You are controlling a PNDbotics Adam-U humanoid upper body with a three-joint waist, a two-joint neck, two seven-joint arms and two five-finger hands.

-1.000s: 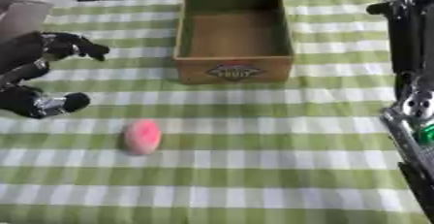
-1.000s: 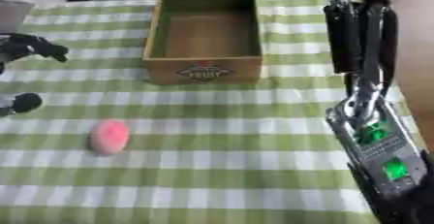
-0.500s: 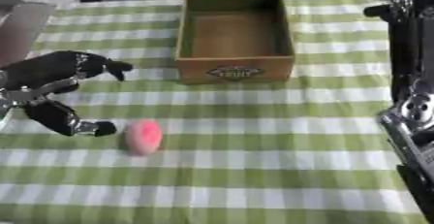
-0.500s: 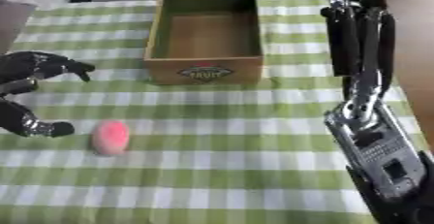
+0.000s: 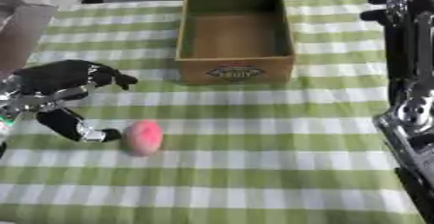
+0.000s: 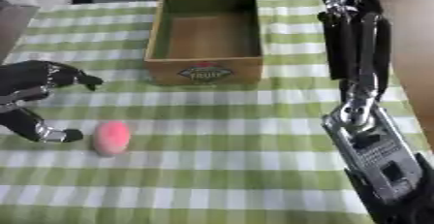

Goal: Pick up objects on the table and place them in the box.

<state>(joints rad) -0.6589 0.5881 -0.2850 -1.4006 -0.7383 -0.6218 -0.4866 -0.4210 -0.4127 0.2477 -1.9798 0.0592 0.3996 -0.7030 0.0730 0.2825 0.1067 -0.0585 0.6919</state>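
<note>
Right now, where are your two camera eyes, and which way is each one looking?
Left eye view: in my head, looking down at the checked tablecloth; my left hand shows, fingers spread beside the pink object.
Right eye view: beside it in my head, looking down too; more of my right arm shows.
Both share the cardboard box, the pink object and my left hand.

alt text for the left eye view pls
The robot's left hand hangs open beside a pink ball on a green-checked table, thumb tip next to the ball, not yet gripping it. An empty cardboard box stands farther back at centre, and the right arm runs down the right edge.
</note>
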